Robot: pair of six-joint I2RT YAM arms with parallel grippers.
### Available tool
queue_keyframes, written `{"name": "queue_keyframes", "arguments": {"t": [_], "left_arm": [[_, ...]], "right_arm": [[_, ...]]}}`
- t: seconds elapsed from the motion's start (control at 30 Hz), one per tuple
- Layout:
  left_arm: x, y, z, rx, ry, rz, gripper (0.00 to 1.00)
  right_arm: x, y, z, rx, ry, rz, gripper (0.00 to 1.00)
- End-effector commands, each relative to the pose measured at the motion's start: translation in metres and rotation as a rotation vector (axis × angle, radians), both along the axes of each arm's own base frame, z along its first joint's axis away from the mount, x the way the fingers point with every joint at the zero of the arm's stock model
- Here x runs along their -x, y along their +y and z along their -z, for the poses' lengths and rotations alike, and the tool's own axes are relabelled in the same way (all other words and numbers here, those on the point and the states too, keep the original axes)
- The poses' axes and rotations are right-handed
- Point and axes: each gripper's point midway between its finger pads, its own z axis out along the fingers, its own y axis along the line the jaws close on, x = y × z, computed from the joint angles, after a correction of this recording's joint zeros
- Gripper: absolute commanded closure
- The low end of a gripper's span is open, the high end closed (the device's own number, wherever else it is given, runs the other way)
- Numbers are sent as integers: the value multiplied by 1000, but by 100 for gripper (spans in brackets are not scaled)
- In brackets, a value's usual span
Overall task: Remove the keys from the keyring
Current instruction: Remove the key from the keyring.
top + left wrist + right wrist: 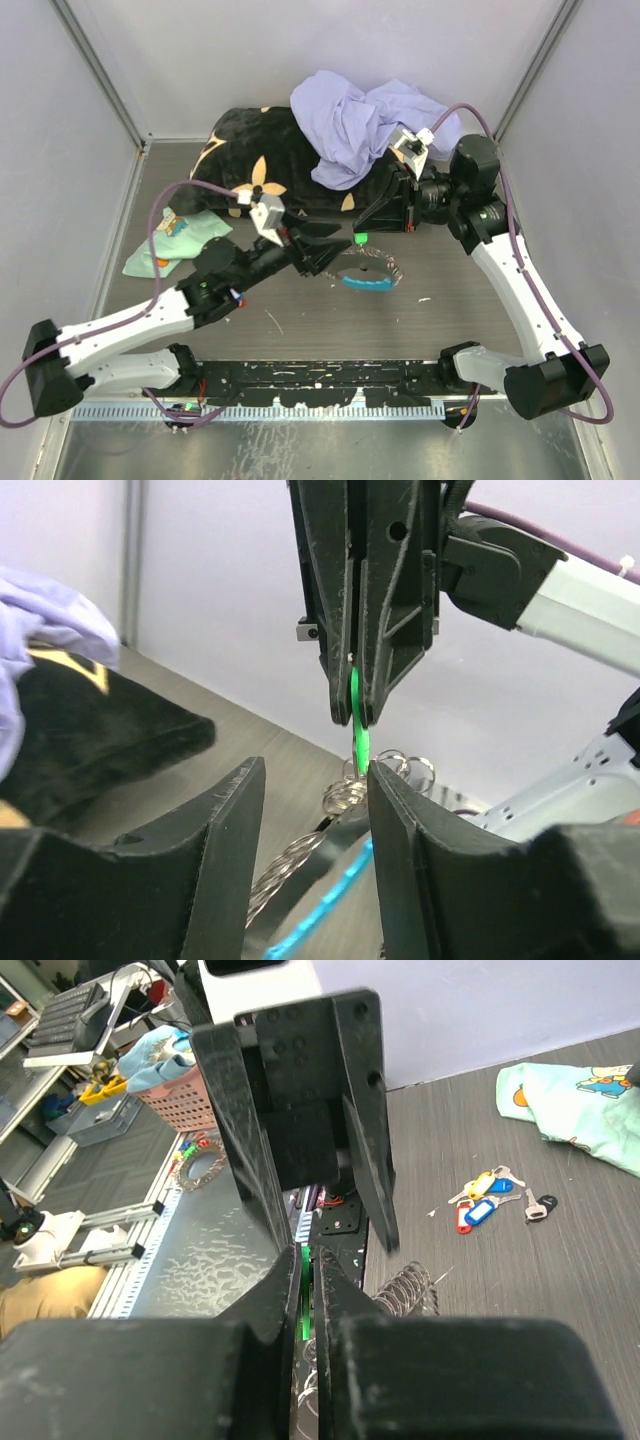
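Because the green-tagged key [359,748] has to be worked off the keyring [372,272], the right end effector [357,718] grips it from the side, fingers pressed together on the green tag, with the chain [295,858] hanging below. The keyring hangs over the middle of the tabletop [330,330], its light-blue crescent [368,285] on the side toward the near edge. Facing this grip, the left end effector [315,780] stands spread, one finger on either side of the chain's rings, holding nothing. I judge it is placed to steady the ring against the pull. Other keys [487,1198] with yellow, blue and red tags lie loose near the mint-green cloth [575,1110]. The left arm stretches high from the near left corner. The right arm reaches far along the right edge, then folds back leftward, its wrist level.
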Motion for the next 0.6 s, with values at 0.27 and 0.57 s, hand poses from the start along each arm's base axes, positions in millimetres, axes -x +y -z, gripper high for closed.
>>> {"name": "queue_keyframes", "arguments": {"t": [0.27,0.57], "left_arm": [[22,39,11,-251,-508,-17,60],[11,4,15,-245,-540,70,66]], "right_arm": [[14,-2,-13,-17,-66,-134,99],[13,-3,-6,-16,-59,-153,99]]}}
